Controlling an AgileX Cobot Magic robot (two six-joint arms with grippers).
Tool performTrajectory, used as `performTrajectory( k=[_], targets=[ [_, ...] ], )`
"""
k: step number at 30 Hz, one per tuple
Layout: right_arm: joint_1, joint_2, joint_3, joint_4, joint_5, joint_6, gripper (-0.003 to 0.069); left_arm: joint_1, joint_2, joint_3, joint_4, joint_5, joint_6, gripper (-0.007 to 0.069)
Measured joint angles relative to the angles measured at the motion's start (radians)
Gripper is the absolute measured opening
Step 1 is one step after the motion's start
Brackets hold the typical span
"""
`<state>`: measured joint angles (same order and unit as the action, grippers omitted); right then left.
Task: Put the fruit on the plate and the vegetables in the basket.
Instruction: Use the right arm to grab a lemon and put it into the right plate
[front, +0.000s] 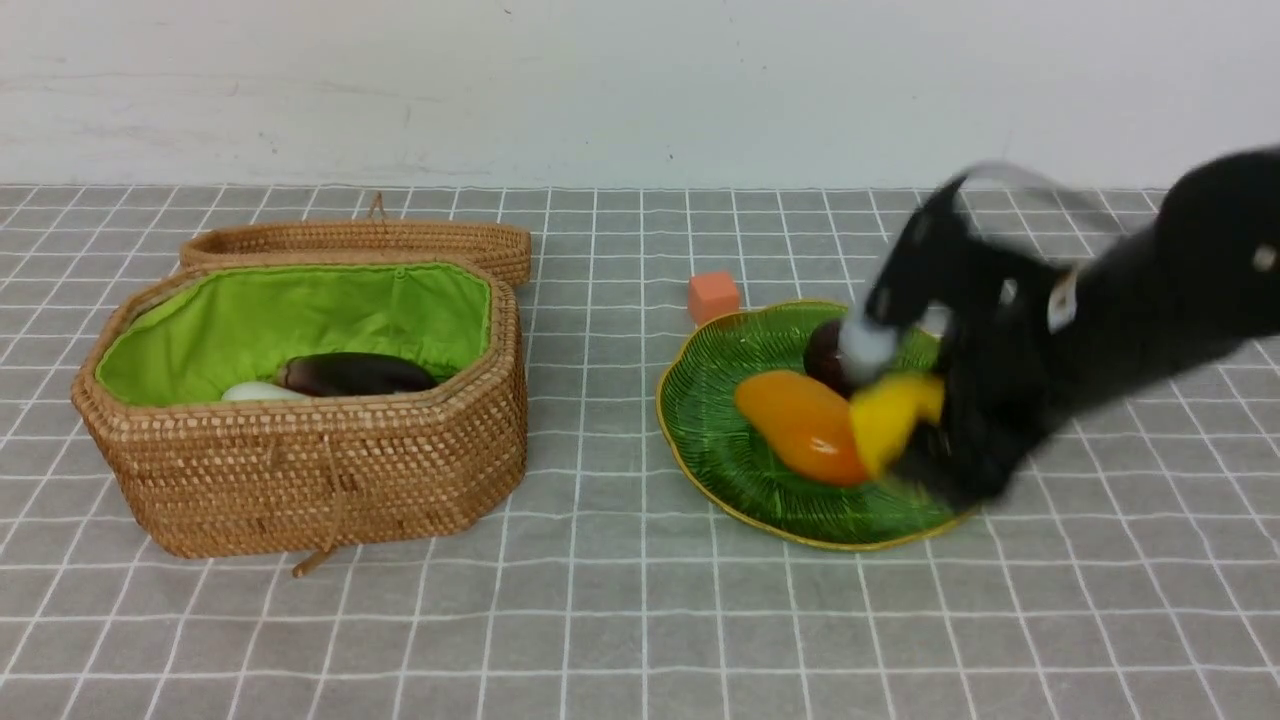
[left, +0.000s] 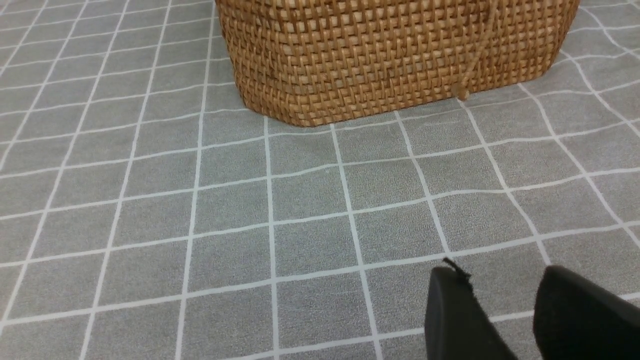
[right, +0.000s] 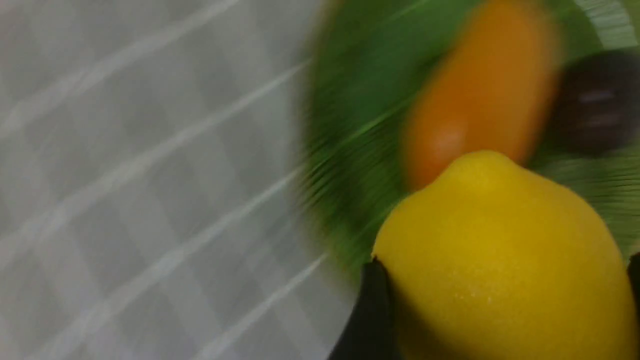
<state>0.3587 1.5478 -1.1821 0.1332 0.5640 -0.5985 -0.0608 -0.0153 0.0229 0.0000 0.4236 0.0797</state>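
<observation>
The right gripper (front: 905, 425) is pinching the bright yellow toy lemon (right: 505, 260) over the ribbed green glass plate (front: 740, 470); released carelessly, it risks rolling against the orange mango (front: 800, 425); the left gripper's (left: 505, 320) jaws are standing slightly parted, holding nothing.

Nothing readable anywhere here, honestly. There's a small pale tag on the right arm (front: 1062, 298), but it's way too blurred to make out any letters or numbers. No labels or brands on anything else.
</observation>
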Motion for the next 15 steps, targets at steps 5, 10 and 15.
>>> performTrajectory(
  k=[5, 10, 15],
  targets=[
    [-0.059, 0.084, -0.001, 0.008, -0.207, 0.267, 0.0575, 0.000, 0.000, 0.000, 0.000, 0.000, 0.000, 0.0237],
    [-0.087, 0.212, -0.001, -0.019, -0.260, 0.467, 0.0575, 0.000, 0.000, 0.000, 0.000, 0.000, 0.000, 0.0237],
    [-0.090, 0.275, -0.001, -0.034, -0.260, 0.556, 0.0575, 0.000, 0.000, 0.000, 0.000, 0.000, 0.000, 0.0237]
  ],
)
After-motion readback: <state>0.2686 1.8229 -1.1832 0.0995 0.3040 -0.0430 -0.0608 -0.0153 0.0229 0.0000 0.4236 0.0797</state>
